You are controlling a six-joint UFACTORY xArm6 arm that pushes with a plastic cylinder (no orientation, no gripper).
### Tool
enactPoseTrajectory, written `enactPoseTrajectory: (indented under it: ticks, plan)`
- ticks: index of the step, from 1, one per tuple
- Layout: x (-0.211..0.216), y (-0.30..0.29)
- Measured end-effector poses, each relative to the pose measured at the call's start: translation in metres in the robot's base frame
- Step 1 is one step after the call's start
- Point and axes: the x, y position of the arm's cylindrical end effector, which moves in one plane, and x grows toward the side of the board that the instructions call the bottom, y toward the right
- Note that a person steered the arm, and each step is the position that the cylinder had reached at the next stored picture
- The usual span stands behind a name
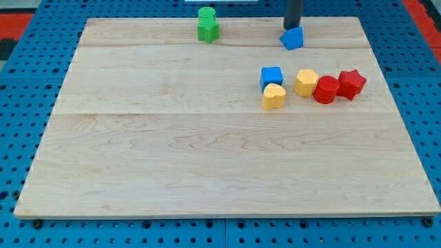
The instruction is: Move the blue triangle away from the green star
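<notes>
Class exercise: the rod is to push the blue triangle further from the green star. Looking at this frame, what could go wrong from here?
1. The blue triangle sits close to the board's top edge; my tip touches its upper side, so a skewed push could send it off.
2. Pushing toward the view's bottom could knock the blue cube and yellow heart.

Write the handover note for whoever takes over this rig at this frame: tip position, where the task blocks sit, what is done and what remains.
My tip is at the view's top, just above the blue triangle, touching or nearly touching its top edge.
The blue triangle sits near the board's top edge, right of centre. The green star is well to its left, also at the top edge, with another green block right behind it.
Done: the two are already clearly apart.
Left: if more separation is wanted, probably push the triangle further toward the view's right or bottom, steering clear of the cluster below it, starting with the blue cube.
</notes>
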Motion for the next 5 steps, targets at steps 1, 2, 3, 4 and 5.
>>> enactPoseTrajectory:
  ticks: [1, 2, 3, 4, 5]
  plan:
    - [0.036, -0.019]
    - [0.065, -0.046]
    - [0.078, -0.045]
    - [0.123, -0.051]
    - [0.128, -0.086]
